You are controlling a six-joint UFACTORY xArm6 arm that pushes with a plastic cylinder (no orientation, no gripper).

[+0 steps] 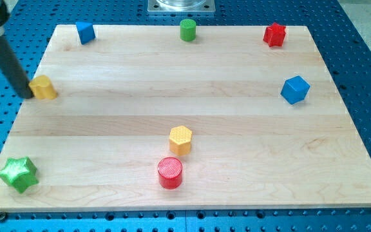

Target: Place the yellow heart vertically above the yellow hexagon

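Note:
The yellow heart [44, 87] lies near the board's left edge, in the upper half of the view. My tip [26, 95] is right at the heart's left side, seemingly touching it. The rod slants up to the view's top left corner. The yellow hexagon [180, 139] sits near the middle of the board's lower half, far to the right of and below the heart.
A red cylinder [170, 172] stands just below the hexagon. A green star [18, 173] is at the bottom left. A blue block [85, 31], a green cylinder [187, 29] and a red block [274, 35] line the top edge. A blue cube [295, 89] is at right.

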